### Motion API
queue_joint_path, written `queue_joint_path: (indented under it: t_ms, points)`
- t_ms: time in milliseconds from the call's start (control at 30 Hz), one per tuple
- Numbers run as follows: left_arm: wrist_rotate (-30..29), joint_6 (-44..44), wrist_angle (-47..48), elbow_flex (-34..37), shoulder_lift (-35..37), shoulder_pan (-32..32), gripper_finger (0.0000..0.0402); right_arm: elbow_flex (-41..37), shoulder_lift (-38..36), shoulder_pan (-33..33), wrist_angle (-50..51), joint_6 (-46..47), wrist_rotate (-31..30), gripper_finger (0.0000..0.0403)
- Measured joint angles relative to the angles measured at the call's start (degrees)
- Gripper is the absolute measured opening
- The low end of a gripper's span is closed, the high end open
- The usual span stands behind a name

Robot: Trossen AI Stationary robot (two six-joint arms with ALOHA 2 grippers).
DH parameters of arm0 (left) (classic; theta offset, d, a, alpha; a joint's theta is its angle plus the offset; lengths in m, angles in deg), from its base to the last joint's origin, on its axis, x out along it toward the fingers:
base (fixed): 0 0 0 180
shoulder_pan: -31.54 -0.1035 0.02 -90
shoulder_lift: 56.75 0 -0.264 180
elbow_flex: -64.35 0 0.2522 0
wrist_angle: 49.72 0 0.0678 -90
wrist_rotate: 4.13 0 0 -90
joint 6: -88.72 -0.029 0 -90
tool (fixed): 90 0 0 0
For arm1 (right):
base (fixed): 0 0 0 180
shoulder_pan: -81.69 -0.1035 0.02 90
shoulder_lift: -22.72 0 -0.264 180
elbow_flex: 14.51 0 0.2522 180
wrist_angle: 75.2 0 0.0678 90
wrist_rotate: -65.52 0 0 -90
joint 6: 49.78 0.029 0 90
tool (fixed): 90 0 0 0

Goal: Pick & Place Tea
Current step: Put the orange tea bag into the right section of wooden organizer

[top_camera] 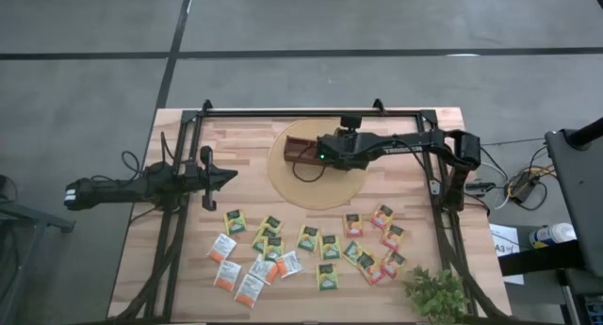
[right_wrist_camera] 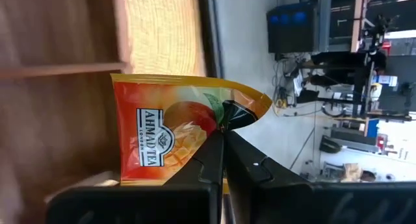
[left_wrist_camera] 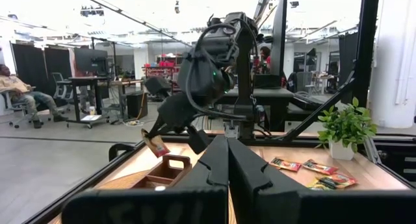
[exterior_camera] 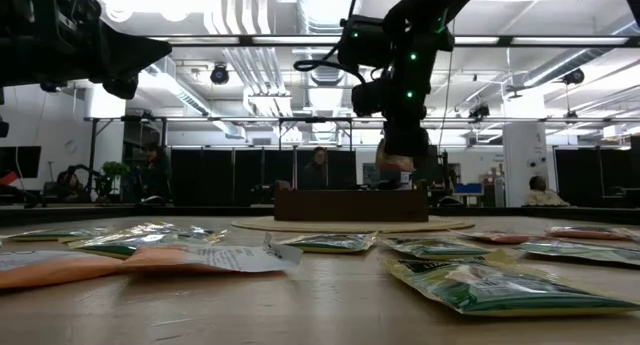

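Wooden tabletop (top_camera: 236, 141) has tea packets (top_camera: 306, 250) scattered along its near edge, while the right gripper (right_wrist_camera: 223, 138) pinches one orange-red packet (right_wrist_camera: 156, 136) by an edge above the tray (top_camera: 300, 148), presumably for a drop; left gripper (top_camera: 226, 177), fingers pressed together, waits aside.

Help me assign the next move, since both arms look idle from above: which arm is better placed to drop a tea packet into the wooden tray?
The right. Its gripper is shut on an orange-red tea packet directly above the wooden tray. The left gripper is shut, empty, off beside the round mat.
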Motion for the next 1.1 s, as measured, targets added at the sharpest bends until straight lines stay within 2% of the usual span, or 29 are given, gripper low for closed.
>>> queue_joint_path:
  t_ms: [567, 833, 1100]
  points:
    - [0.0, 0.0, 0.0, 0.0, 0.0, 0.0, 0.0, -0.5, 3.8, -0.1, -0.1, 1.6, 0.1, 0.0008]
    - [0.0, 0.0, 0.0, 0.0, 0.0, 0.0, 0.0, -0.5, 3.8, -0.1, 0.0, 1.2, 3.3, 0.0009]
    - [0.0, 0.0, 0.0, 0.0, 0.0, 0.0, 0.0, -0.5, 3.8, -0.1, 0.5, 1.4, 3.2, 0.0066]
